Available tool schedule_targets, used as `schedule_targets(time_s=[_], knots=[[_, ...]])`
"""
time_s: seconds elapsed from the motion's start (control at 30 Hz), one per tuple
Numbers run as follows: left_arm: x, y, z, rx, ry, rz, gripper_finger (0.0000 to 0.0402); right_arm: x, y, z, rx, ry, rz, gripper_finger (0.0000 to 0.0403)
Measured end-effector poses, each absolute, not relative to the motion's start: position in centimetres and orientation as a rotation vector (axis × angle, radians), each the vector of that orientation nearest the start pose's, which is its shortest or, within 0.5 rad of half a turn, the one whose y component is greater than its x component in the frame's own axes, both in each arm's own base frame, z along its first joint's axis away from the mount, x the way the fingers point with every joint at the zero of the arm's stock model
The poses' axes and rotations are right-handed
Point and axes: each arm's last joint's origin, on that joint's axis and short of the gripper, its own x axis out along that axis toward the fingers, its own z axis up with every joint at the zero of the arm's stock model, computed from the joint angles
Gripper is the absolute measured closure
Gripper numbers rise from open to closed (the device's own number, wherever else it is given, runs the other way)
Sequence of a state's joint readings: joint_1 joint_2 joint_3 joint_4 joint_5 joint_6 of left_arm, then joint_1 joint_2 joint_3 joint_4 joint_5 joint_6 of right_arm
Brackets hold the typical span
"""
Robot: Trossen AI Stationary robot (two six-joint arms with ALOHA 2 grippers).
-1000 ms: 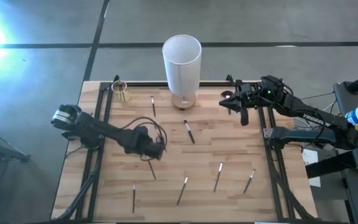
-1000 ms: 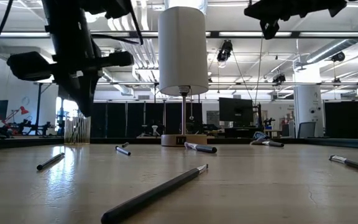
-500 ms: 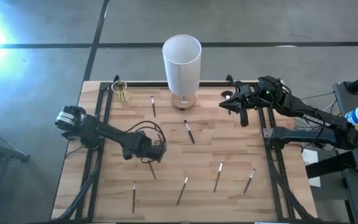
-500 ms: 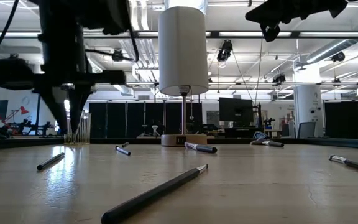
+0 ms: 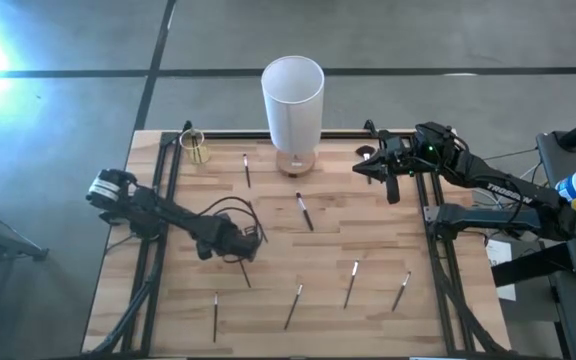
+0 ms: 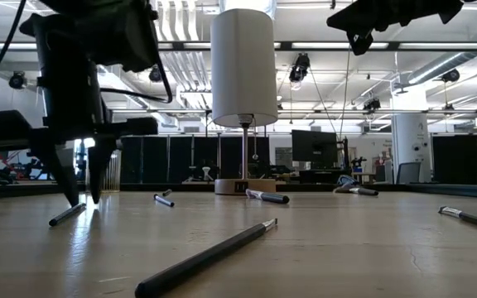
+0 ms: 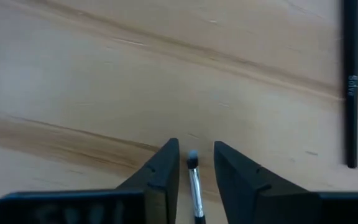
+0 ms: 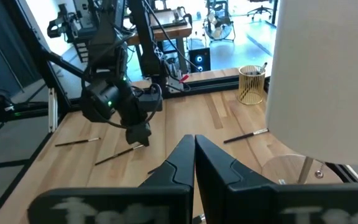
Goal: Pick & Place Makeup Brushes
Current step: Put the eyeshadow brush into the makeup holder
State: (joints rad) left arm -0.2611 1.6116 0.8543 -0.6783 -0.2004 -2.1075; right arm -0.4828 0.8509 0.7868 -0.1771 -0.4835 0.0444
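Observation:
Several makeup brushes lie scattered on the wooden table [image 5: 368,230]. My left gripper [image 5: 243,252] is down at the table left of centre, open, with its fingers [image 7: 164,163] astride the pale tip of one brush [image 7: 194,180] that lies flat. In the low view its fingertips [image 6: 73,197] stand at the far end of that brush [image 6: 66,214]. Other brushes lie at the back [image 5: 246,170], in the middle [image 5: 304,212] and along the front [image 5: 294,305]. My right gripper [image 5: 373,166] hangs shut and empty high over the back right [image 8: 194,140].
A tall white cylinder [image 5: 292,100] on a round wooden base stands at the back centre. A small gold wire cup [image 5: 196,146] sits at the back left corner. A further brush [image 7: 350,81] lies beside the left gripper. Black rails edge the table.
The left gripper has come down to the table over the brush and its fingers have spread apart. The right arm has not moved.

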Motion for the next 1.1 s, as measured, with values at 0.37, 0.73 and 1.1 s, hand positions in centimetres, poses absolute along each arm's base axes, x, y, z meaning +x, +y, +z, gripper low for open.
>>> schedule_targets(time_s=[0.37,0.73,1.1], knots=[[25.2,-6.7,14.5,-1.405,0.830,1.323,0.0396,17.0,-7.4,32.4,0.158,0.216,-0.004,0.0394],[24.8,-7.0,18.3,-1.393,0.749,1.305,0.0401,17.0,-7.4,32.3,0.138,0.218,-0.002,0.0394],[24.2,-5.6,26.8,-1.139,0.535,1.307,0.0401,16.8,-7.4,32.4,0.112,0.213,-0.002,0.0394]])
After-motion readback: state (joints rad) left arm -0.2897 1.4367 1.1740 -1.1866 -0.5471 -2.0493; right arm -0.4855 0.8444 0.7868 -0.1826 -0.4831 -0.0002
